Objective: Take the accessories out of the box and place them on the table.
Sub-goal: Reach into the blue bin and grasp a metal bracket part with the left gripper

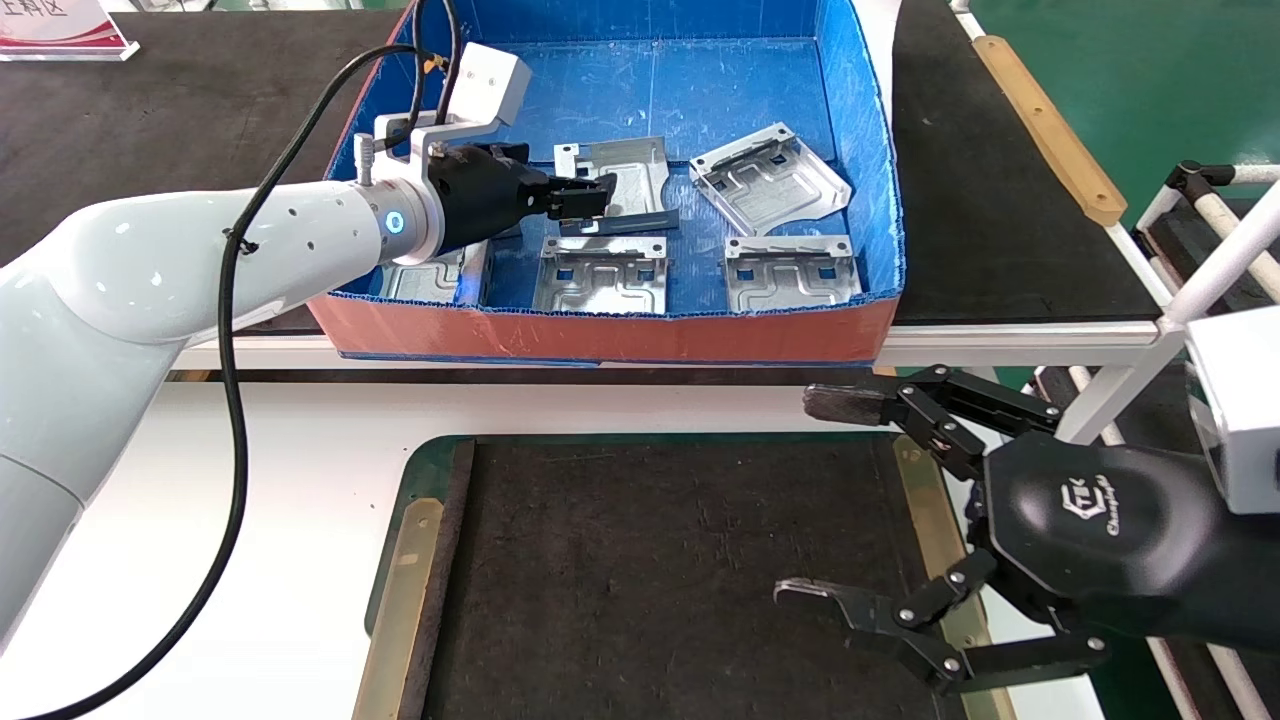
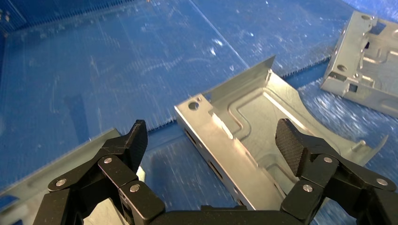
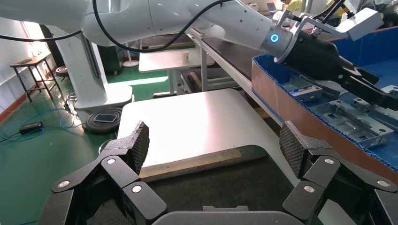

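Observation:
The blue box (image 1: 600,335) with an orange-red front stands on the dark bench and holds several shiny metal plates. My left gripper (image 1: 585,198) is inside the box, open, and straddles the raised side flange of the middle back plate (image 1: 625,165). In the left wrist view the gripper (image 2: 213,136) has one finger on each side of that flange, neither touching it. Other plates lie at the back right (image 1: 770,180), front middle (image 1: 600,275) and front right (image 1: 792,272). One (image 1: 435,278) is partly hidden under the left arm. My right gripper (image 1: 810,497) is open and empty above the mat's right side.
The white table (image 1: 280,500) carries a black mat (image 1: 660,570) with tan side strips (image 1: 400,590). The box's front wall stands between the plates and the table. A white frame (image 1: 1200,290) stands at the right. The right wrist view shows the table (image 3: 187,122) and the box wall (image 3: 300,112).

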Controlling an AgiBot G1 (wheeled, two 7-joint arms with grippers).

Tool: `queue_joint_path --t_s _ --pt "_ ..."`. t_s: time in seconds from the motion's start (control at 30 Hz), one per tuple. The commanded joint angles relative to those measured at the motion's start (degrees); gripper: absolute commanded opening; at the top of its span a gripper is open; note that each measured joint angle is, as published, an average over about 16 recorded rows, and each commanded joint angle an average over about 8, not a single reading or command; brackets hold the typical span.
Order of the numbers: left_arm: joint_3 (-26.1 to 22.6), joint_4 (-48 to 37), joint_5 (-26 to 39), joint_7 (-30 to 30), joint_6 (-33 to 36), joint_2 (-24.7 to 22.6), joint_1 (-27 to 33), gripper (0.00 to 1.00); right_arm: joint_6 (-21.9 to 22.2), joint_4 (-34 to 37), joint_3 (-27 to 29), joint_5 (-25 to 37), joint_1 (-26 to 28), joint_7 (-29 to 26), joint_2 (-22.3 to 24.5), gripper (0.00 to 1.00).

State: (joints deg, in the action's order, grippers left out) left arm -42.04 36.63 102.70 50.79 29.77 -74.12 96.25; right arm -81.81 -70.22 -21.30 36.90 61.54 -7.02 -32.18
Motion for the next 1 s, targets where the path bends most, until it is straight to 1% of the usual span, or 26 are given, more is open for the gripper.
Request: queue_joint_path --t_s 0.03,0.07,0.1,0.13,0.17,0.2,1.0 --pt "-0.30 -0.44 0.81 0.66 -0.41 -0.32 0.19 0.57 0.00 0.01 0.00 0.00 -0.01 0.00 0.00 0.23" --pt "-0.38 -0.54 1.00 0.76 -0.57 -0.39 0.24 0.44 0.01 0.01 0.00 0.00 -0.01 0.00 0.00 0.11" --pt "-0.38 -0.53 1.02 0.73 -0.61 -0.39 0.26 0.32 0.01 0.01 0.00 0.00 -0.01 0.00 0.00 0.04" --pt "-0.37 -0.50 0.98 0.70 -0.59 -0.36 0.26 0.19 0.01 0.01 0.00 0.00 -0.01 0.00 0.00 0.00" --pt "-0.35 -0.47 0.92 0.66 -0.56 -0.33 0.25 0.07 0.01 0.01 0.00 0.00 -0.01 0.00 0.00 0.00" --pt "-0.33 -0.44 0.86 0.62 -0.52 -0.30 0.24 0.01 0.01 0.01 0.00 0.00 -0.01 0.00 0.00 0.00" --pt "0.03 0.10 -0.12 0.18 0.22 0.11 -0.03 0.00 0.01 0.01 0.00 0.00 -0.01 0.00 0.00 0.00"
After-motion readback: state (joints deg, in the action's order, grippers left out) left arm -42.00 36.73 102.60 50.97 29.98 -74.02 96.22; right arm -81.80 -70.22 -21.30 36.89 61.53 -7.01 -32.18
